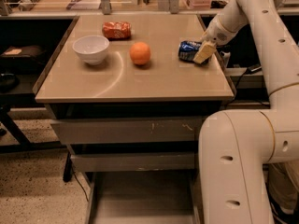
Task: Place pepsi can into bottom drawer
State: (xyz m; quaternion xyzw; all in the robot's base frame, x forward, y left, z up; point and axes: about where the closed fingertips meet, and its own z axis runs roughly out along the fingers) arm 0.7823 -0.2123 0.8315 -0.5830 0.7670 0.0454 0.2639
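The pepsi can (188, 50), dark blue with white lettering, lies on its side near the right edge of the tan table top (135, 80). My gripper (202, 51) is right at the can's right end, one cream-coloured finger (204, 52) lying against it. The white arm comes down to it from the upper right. The bottom drawer (140, 197) stands pulled out below the table, its flat grey floor showing between thin side rails. The arm's large white link stands just right of the drawer.
On the table stand a white bowl (91, 48), an orange (140, 53) and an orange-red snack bag (117, 30). Two grey drawer fronts (131, 132) are shut above the open drawer. Dark shelving flanks the table on the left.
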